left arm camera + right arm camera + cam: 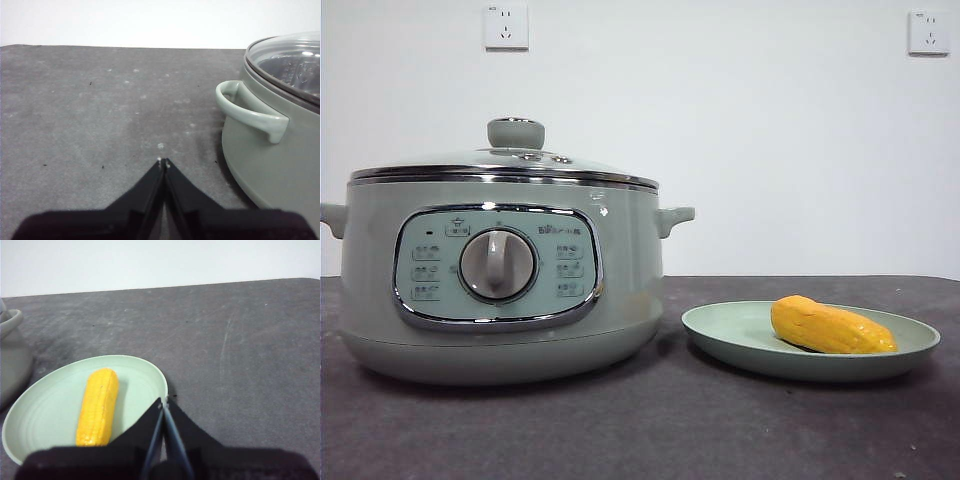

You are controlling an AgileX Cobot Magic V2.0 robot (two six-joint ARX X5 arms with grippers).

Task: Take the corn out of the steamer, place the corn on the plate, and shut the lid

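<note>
While the lid (510, 160) sits on the steamer (500, 290), panel writing unreadable, corn (832, 326) on plate (720, 335), both tools clenched empty.

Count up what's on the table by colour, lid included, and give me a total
Pale green: 2, the steamer and the plate
Clear glass with a pale green knob: 1, the lid, sitting shut on the steamer
Yellow-orange: 1, the corn, lying on the plate
Total: 4
</note>
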